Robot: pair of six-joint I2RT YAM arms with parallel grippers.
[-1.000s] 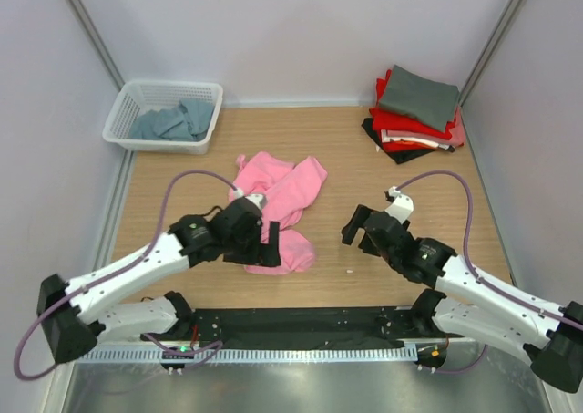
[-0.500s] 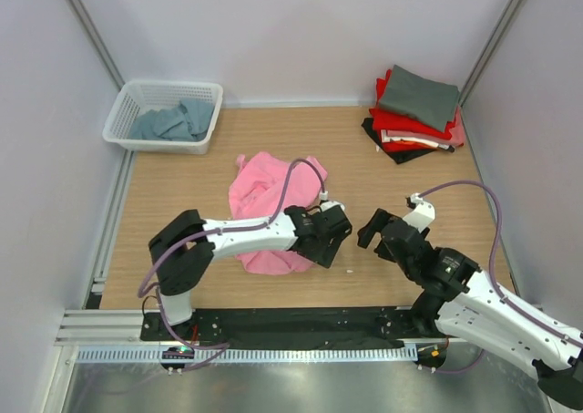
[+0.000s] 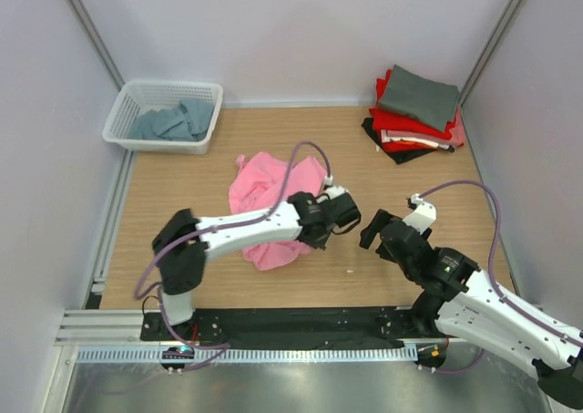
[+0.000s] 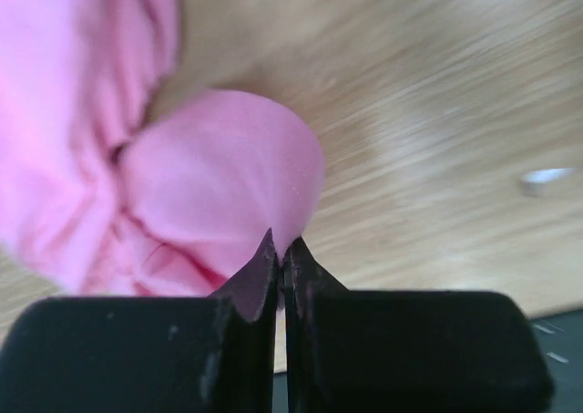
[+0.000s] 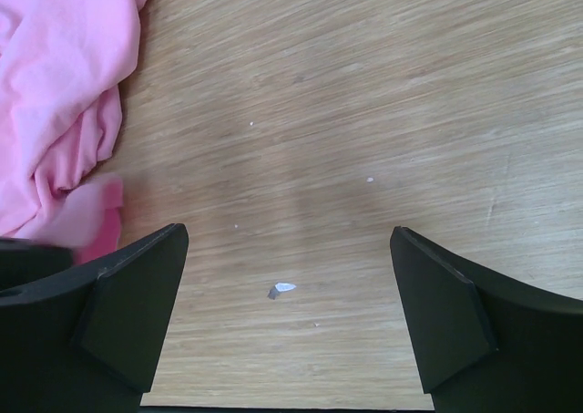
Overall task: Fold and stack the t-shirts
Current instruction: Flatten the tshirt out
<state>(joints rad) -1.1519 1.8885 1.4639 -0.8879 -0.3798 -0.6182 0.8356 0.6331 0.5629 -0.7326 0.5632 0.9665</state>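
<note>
My left claw [image 4: 281,249] is pressed together on a fold of the pink t-shirt [image 4: 209,185], the cloth ballooning out just past the tips. I hold it by an edge like this, I judge, so I can drag the crumpled shirt across the tabletop [image 3: 364,167] and get it opened flat before any folding. The shirt [image 3: 264,199] lies bunched in the middle, well apart from the folded stack [image 3: 414,112] at the far right corner and from the basket [image 3: 118,126] at the far left, where the grey-blue shirt [image 3: 173,121] waits. My right claw [image 5: 290,249] is spread wide over bare wood, just beside the shirt's right edge [image 5: 55,112], placed, I think, to take a second corner. Compared with half a second ago, my left claw [image 3: 349,214] has swung farther from my base and a little to the right, closing on the shirt; my right claw [image 3: 369,231] has barely shifted.
</note>
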